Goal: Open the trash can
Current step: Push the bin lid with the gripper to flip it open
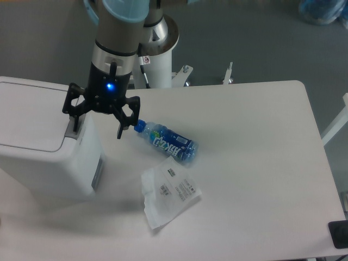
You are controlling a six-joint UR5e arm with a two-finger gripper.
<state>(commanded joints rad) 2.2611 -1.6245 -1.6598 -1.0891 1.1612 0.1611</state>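
From the fixed camera, you have one trash can (46,147) at the worktop's (255,163) left edge: stiff, smooth white plastic, probably light, so press its grey push tab (71,125) rather than grasp it. Your end effector (97,120) hangs fingers apart, one fingertip at the tab. One blue bottle (167,143) and one plastic packet (167,194) lie nearby.

A white table (255,163) with rounded corners is spreading out beneath me, catching soft, even light. Grey floor (244,38) is showing beyond its far edge. A white pedestal (163,60) is standing behind the table, and something pale blue (323,11) is sitting in the far corner.
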